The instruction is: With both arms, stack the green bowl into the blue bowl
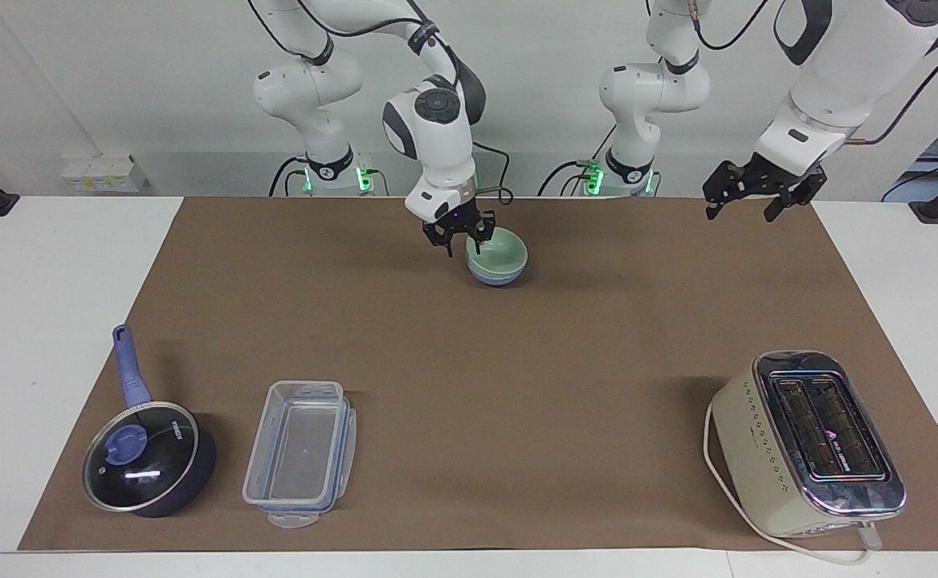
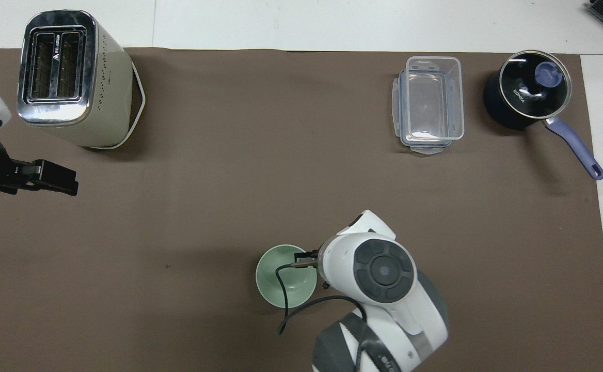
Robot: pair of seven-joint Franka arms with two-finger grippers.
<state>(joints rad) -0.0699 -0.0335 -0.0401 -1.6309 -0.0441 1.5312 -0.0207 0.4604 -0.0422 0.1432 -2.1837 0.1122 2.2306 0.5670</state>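
The pale green bowl point(image 1: 503, 252) sits nested in the blue bowl point(image 1: 496, 278) on the brown mat, close to the robots near the middle. In the overhead view only the green bowl point(image 2: 283, 276) shows; the blue bowl is hidden under it. My right gripper point(image 1: 461, 239) is open and empty, just above the green bowl's rim on the side toward the right arm's end. In the overhead view the arm covers most of it point(image 2: 305, 257). My left gripper point(image 1: 744, 209) is open and empty, raised over the mat's edge at the left arm's end point(image 2: 56, 179), and waits.
A cream toaster point(image 1: 806, 441) point(image 2: 74, 77) stands far from the robots at the left arm's end. A clear plastic container point(image 1: 300, 453) point(image 2: 430, 103) and a dark lidded saucepan with a blue handle point(image 1: 148, 457) point(image 2: 531, 95) stand far from the robots at the right arm's end.
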